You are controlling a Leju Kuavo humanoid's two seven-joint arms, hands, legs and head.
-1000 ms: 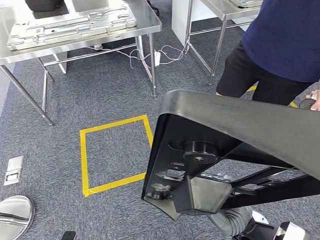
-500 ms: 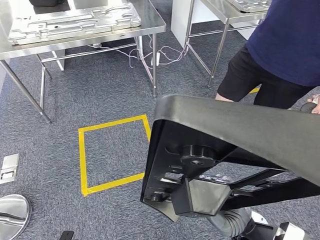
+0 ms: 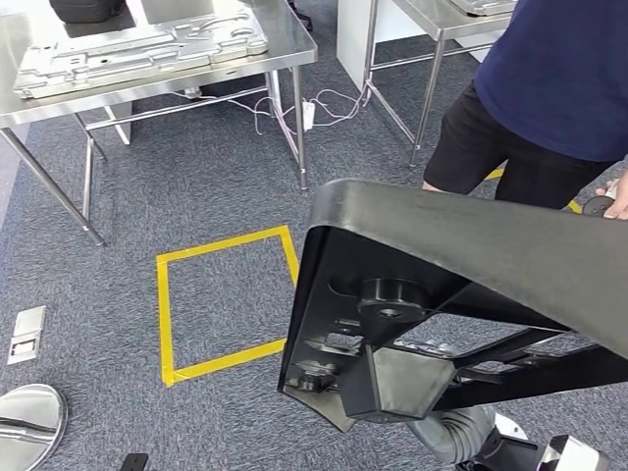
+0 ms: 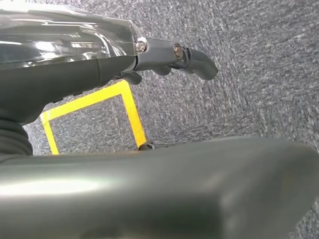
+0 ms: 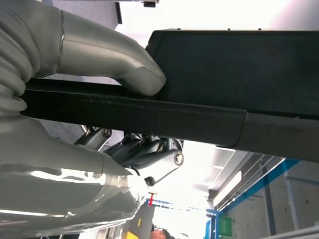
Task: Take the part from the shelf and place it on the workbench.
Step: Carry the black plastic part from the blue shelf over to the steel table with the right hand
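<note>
At four o'clock of the head view, filling the lower right: large black part (image 3: pixel 459 285), ribbed and bossed underside facing the camera, hanging above the grey carpet (image 3: pixel 222 167), tilted with its broad edge uppermost. Being gripped from beneath by the right hand (image 5: pixel 112 119), grey thumb (image 5: pixel 127 67) pressing flat on one face of a black bar and darker fingers (image 5: pixel 150 154) curling around the opposite face. Hanging at the robot's side over the carpet, the left hand (image 4: pixel 169 57), dark fingers extending straight and holding nothing. Lying at nine o'clock of the part, a yellow tape square (image 3: pixel 222 304) on the floor. Standing at eleven o'clock, well apart, a steel workbench (image 3: pixel 288 39) carrying a pressed metal panel (image 3: pixel 140 49). Standing at one o'clock, just behind the part, a person (image 3: pixel 548 88) in a dark blue top and black shorts.
</note>
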